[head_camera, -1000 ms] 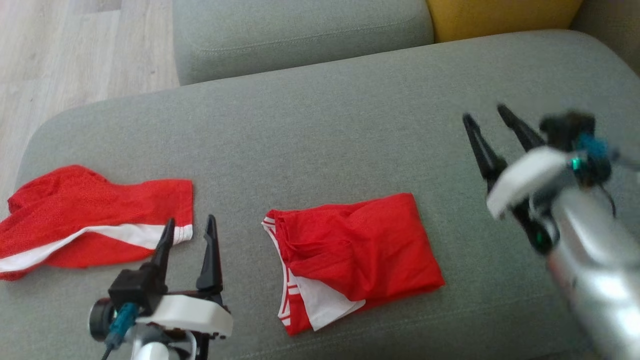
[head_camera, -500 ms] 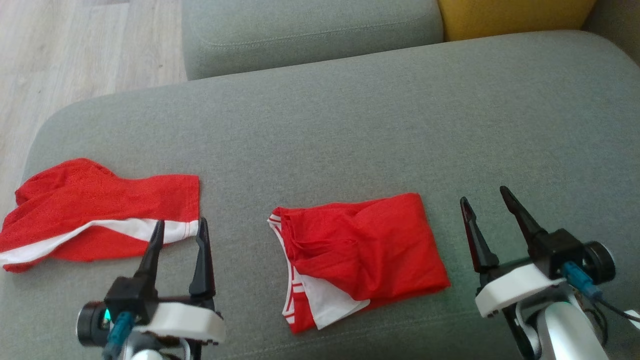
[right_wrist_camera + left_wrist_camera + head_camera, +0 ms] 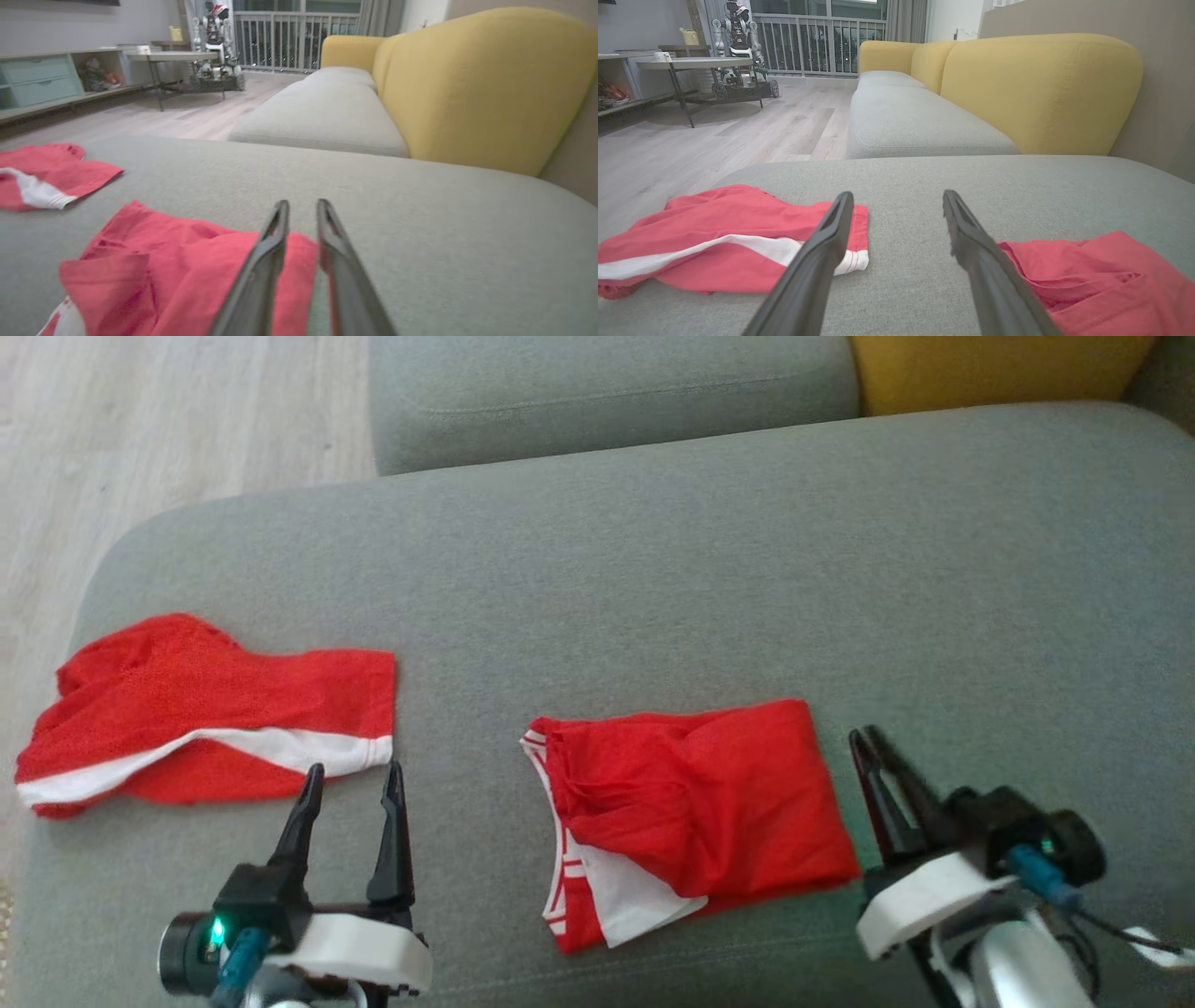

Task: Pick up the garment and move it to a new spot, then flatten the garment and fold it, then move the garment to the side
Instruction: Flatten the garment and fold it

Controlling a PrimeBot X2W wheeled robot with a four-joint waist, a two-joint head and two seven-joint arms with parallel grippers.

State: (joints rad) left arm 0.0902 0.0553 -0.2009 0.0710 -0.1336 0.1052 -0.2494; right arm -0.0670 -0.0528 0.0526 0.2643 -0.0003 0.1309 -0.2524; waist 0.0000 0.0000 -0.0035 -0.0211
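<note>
Two garments: both red with white trim, both lying on the grey seat cushion [image 3: 653, 579], well apart from each other.
Folded garment [image 3: 700, 798]: middle of the cushion, toward the front edge. It is a rough rectangle, red layer on top, with a white-striped layer showing at its left and lower-left edge. Same place on the cushion as a second ago.
Second garment [image 3: 215, 719]: left end of the cushion, loosely doubled, a white band across it. Not disturbed.
Camera: the whole head view has slid a little, so cushion and cloth sit further right in it. That is the head moving, not the cloth.
Right gripper [image 3: 864, 739]: the main change. A second ago it was raised and far out to the right, blurred, fingers spread. Half a second ago it was low at the right, still spread. Now it is low, just beside the folded garment's right edge, fingers drawn nearly together with only a thin gap and nothing between them. Contact with the cloth: cannot tell.
Left gripper [image 3: 353, 773]: low at the front, between the two garments, fingers wide apart, empty. Barely shifted over the second.
Reading: the fold looks finished. The right arm has come back down and closed on nothing, so it seems to be settling between steps.
Left to do: probably the move to the side.
Risk: a pinch that misses the lower layers would let the fold slide open.
</note>
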